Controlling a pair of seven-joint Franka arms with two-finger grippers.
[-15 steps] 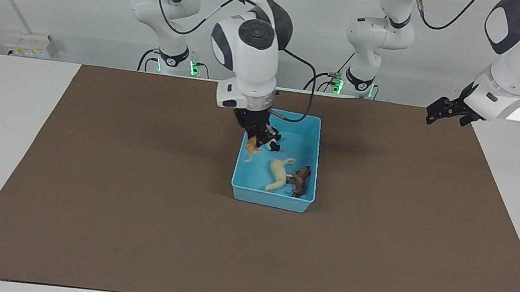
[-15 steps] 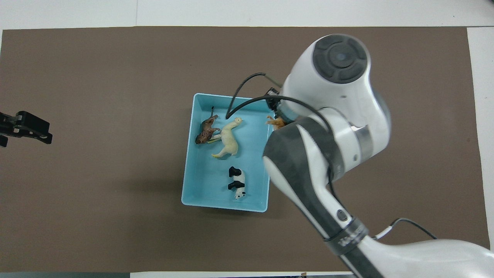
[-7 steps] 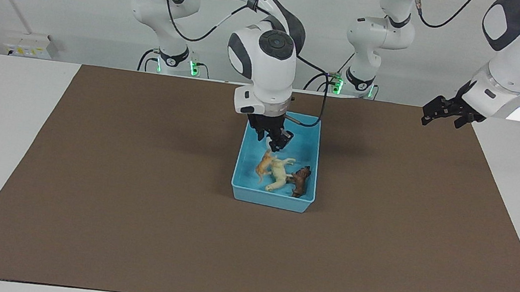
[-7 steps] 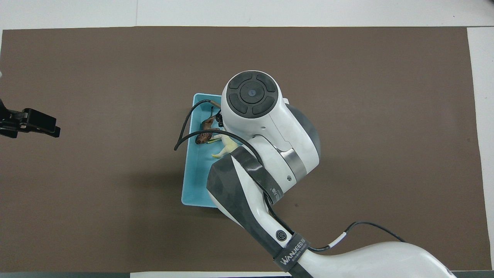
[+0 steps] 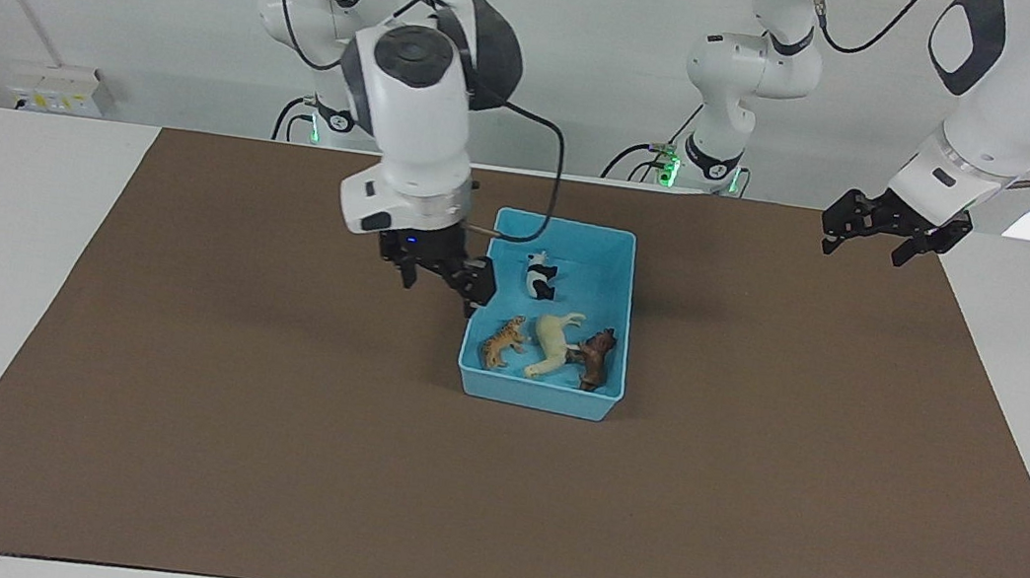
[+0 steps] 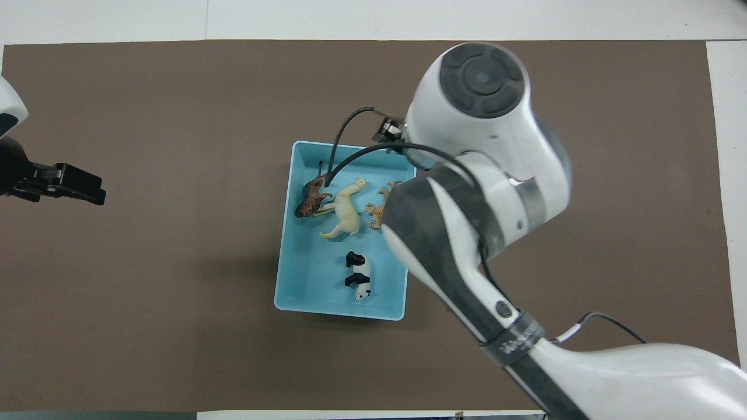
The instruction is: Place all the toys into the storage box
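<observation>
Hovering right gripper [image 5: 438,281], jaws apart, empty, over mat [image 5: 262,395] beside storage box [image 5: 621,273]; overhead hides it under arm. Tiger [image 5: 503,340], horse [image 5: 551,343], lion [image 5: 597,357], panda [image 5: 537,276] inside box. Left gripper [image 5: 886,228] waits over mat edge, jaws apart.

Inside the storage box [image 5: 620,243], bare floor lies around the panda [image 5: 536,278]; three toys crowd its end farthest from the robots.

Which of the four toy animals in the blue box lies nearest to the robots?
The black-and-white plastic panda figurine; the orange tiger, cream horse and brown lion lie together farther away.
</observation>
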